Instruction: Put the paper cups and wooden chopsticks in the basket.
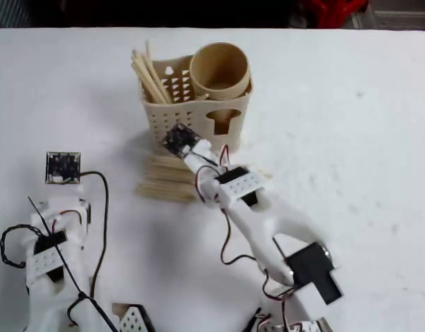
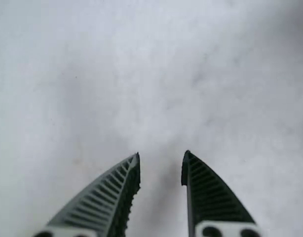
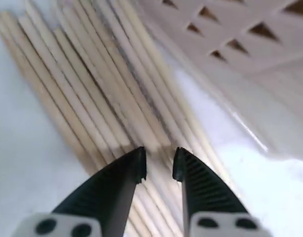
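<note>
The white counter (image 1: pixel 351 138) is matte and faintly mottled. It runs back to a dark strip of room, where a red object (image 1: pixel 331 10) is cut off by the edge. From above, the right arm's wrist module (image 1: pixel 179 140) hides its own claw. How many cups are nested in the cream perforated plastic basket (image 1: pixel 193 119) cannot be told. One brown paper cup (image 1: pixel 220 68) stands upright in it, and a bundle of pale wooden chopsticks (image 1: pixel 146 72) leans out of the opposite corner. A loose pile of chopsticks (image 3: pixel 87 84) lies flat on the counter just in front of the basket, one end covered by the right arm. The right claw (image 3: pixel 159 162) hangs over this pile, its tips parted by a narrow gap and pinching nothing that can be made out. The left claw (image 2: pixel 161 155) is spread over bare counter, well apart from the basket. A black cable (image 1: pixel 102 207) loops beside the left arm.
</note>
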Robot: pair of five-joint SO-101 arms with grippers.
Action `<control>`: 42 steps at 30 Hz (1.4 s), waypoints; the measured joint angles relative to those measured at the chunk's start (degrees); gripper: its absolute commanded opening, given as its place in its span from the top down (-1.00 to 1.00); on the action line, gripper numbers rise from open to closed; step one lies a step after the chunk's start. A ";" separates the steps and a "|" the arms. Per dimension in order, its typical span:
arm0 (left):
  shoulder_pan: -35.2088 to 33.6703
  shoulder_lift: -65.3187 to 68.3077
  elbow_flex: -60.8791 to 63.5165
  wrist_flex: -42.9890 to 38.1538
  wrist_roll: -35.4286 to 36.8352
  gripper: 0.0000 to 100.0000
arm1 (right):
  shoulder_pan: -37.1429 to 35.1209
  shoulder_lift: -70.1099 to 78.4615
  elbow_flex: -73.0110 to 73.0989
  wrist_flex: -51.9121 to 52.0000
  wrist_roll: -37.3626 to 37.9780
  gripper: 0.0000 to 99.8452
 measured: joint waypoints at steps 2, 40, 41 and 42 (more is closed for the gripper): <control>0.00 0.00 0.00 0.00 0.00 0.69 | 0.09 -2.46 0.53 2.73 0.00 0.80; 0.00 0.00 0.00 0.00 0.00 0.69 | 3.87 -2.73 15.30 -35.60 -0.79 0.96; 0.00 0.00 0.00 0.00 0.00 0.69 | 3.87 -1.67 14.77 -35.60 -0.79 0.96; 0.00 0.00 0.00 0.00 0.00 0.69 | 3.69 -0.79 14.33 -35.60 -0.79 0.96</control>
